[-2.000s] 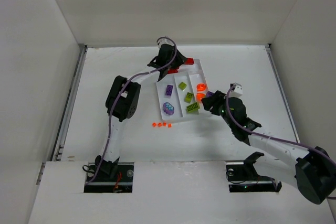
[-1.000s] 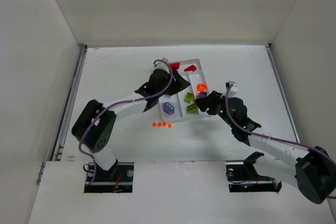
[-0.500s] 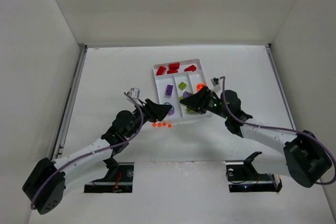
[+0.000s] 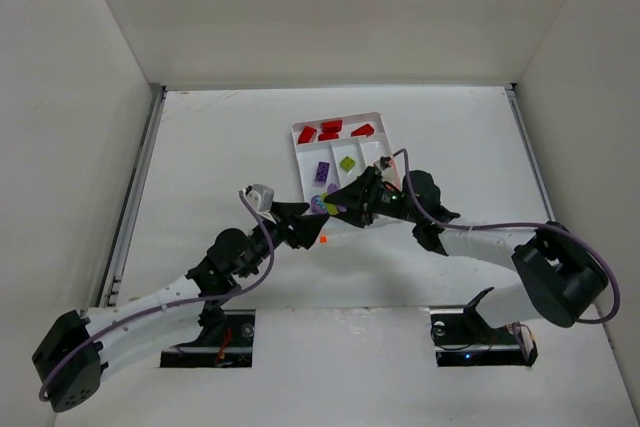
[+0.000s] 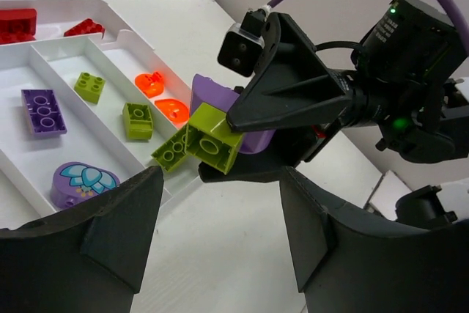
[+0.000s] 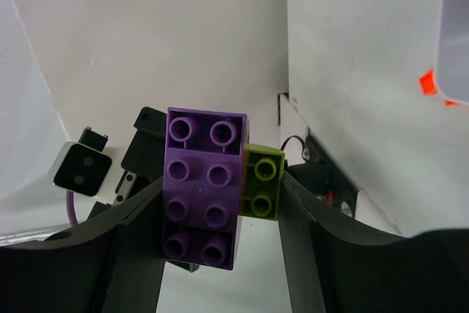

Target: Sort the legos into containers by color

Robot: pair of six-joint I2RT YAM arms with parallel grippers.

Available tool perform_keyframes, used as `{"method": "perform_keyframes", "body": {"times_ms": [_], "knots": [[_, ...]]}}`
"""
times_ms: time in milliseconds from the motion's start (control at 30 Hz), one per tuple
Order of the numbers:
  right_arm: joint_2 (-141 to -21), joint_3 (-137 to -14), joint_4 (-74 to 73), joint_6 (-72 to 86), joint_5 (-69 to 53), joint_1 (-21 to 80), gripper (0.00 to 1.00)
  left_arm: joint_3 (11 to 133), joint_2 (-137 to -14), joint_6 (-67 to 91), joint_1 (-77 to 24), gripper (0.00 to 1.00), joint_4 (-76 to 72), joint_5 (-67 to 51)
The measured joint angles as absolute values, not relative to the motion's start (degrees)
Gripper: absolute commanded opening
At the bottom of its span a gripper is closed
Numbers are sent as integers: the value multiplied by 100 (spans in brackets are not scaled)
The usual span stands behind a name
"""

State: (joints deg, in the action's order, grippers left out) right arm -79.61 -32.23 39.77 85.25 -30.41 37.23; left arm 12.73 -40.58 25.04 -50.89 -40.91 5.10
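The white tray (image 4: 299, 159) holds red bricks (image 4: 331, 129) in its crosswise section and purple (image 4: 323, 171) and lime (image 4: 347, 163) bricks in the long ones. My right gripper (image 4: 340, 205) is at the tray's near edge, shut on a purple brick (image 6: 201, 196) with a lime green brick (image 6: 262, 181) stuck to its side. My left gripper (image 4: 302, 225) is open and empty just left of it, facing it. In the left wrist view the tray (image 5: 44, 40) also holds orange pieces (image 5: 149, 82) and a round purple piece (image 5: 80, 181). A tiny orange piece (image 4: 322, 239) lies on the table.
White walls enclose the table on three sides. The two grippers are very close together in front of the tray. The right arm (image 4: 470, 242) stretches across the table to the right of the tray.
My left arm swung back from the tray's far side to its near side. My right gripper moved left along the tray's near edge, carrying the purple and lime bricks towards the left gripper.
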Motion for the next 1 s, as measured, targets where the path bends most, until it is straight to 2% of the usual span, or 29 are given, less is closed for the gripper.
{"method": "perform_keyframes", "body": {"times_ms": [267, 433, 867, 933, 1000], "knots": [[-8259, -3282, 4657, 9094, -3089, 4010, 37, 1291, -4265, 2036, -5238, 59, -4084, 611], [-8449, -3291, 4998, 9308, -3135, 4034, 37, 1426, -4407, 1911, -5245, 53, -4091, 635], [-8521, -3247, 5245, 9472, -3190, 4016, 35, 1603, -4816, 1767, -5299, 22, -4136, 784], [-8521, -3203, 5301, 9474, -3190, 4016, 37, 1603, -4825, 1761, -5321, 17, -4128, 790], [-8521, -3188, 5323, 9474, -3188, 4014, 43, 1612, -4827, 1758, -5330, 15, -4108, 797]]}}
